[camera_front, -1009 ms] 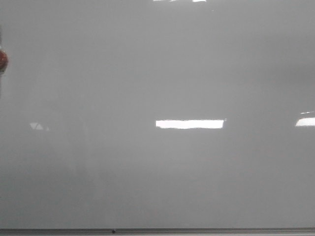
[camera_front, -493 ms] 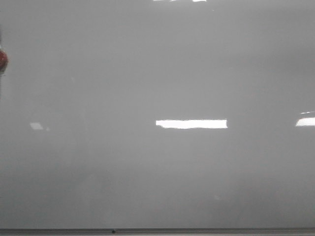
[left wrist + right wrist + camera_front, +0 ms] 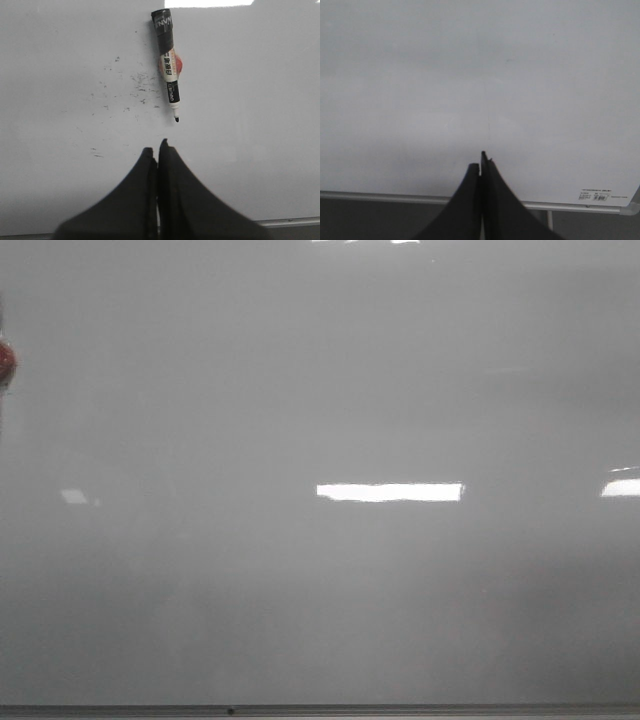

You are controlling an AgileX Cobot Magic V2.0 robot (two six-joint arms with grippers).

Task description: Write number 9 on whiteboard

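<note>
Still:
Whiteboard (image 3: 320, 390): blank as a second ago, only glare shifted; no 9 begun
Marker (image 3: 168, 65): uncapped, hanging on the board, ungrasped
Left gripper (image 3: 158, 150): together, empty
Right gripper (image 3: 481, 162): together, empty

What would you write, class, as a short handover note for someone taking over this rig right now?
Left gripper: fingers pressed together, holding nothing.
Right gripper: the same, shut and empty.
Whiteboard: fills the front view; no number 9 on it, only glare patches. The left wrist view shows faint black specks.
Marker: uncapped, on the board over a red magnet, tip towards the left gripper's fingers.
Done: nothing written.
Left: open a gripper, take the marker, draw the 9.
</note>
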